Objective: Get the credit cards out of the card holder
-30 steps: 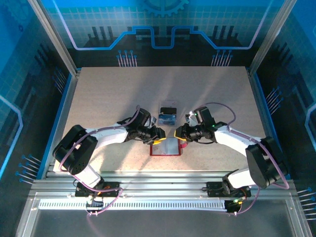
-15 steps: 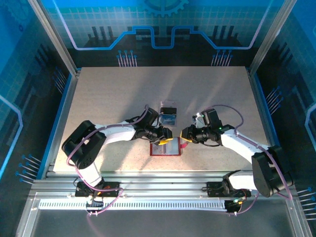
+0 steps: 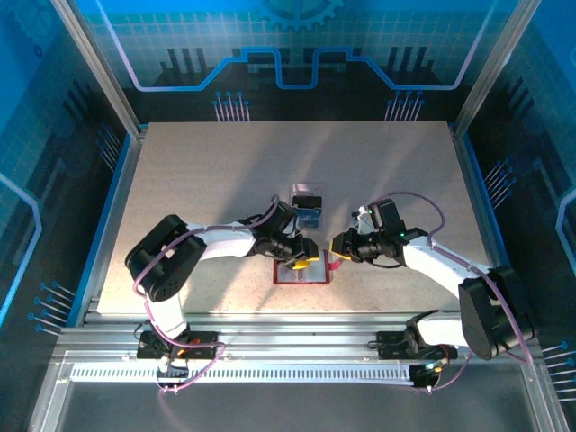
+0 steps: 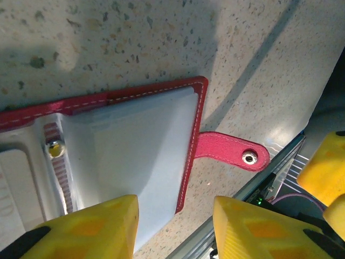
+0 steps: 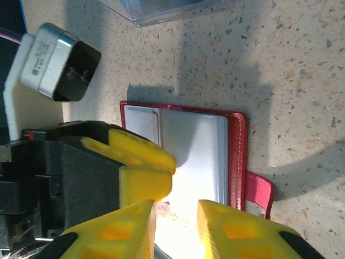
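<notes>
The wallet [image 3: 315, 274] is laid open on the worktop [image 3: 198, 180], at 6 o'clock of the clear tray [image 3: 306, 203], in which a blue card [image 3: 307, 218] is seen. The strap [image 4: 232, 152] is stretched flat from the wallet's 3 o'clock edge, untouched. The left fingers [image 4: 81, 229] are held apart above the wallet's grey inside, gripping nothing. The right fingers [image 5: 242, 232] are parted narrowly near the strap, with nothing seen between them.
</notes>
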You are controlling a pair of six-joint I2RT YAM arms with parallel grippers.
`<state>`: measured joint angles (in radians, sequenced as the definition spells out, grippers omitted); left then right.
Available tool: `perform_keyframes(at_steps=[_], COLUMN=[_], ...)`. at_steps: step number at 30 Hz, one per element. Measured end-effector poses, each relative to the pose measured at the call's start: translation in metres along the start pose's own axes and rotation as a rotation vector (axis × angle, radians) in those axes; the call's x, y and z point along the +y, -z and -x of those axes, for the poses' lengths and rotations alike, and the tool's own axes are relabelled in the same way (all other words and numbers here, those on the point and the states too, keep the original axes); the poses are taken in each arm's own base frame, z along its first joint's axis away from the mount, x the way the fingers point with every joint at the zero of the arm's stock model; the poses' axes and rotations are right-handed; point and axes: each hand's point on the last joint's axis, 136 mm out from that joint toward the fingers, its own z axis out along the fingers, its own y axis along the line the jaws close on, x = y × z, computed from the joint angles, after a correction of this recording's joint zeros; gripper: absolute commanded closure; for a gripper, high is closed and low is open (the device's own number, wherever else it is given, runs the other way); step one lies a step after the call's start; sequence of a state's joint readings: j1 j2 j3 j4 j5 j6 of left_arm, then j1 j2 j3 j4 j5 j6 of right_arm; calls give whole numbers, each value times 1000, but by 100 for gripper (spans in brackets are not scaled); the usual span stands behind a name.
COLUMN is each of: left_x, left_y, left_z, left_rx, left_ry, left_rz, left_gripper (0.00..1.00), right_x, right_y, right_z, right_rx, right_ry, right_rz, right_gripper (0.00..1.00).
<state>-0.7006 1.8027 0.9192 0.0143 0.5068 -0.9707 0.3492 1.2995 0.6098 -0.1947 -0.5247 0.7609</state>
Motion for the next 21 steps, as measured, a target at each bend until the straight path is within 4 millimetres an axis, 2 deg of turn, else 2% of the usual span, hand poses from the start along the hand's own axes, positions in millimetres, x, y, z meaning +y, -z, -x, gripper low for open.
perform_keyframes(at_steps=[21], left_x=[-3], left_y=[-10], left_z=[1], left_rx=[11], left_ry=[9], left_rz=[-11], left_gripper=[57], right_x=[-1], right_y=[4], right_z=[3], right_rx=[-12], right_ry=[-4], right_rz=[7], right_gripper=[73])
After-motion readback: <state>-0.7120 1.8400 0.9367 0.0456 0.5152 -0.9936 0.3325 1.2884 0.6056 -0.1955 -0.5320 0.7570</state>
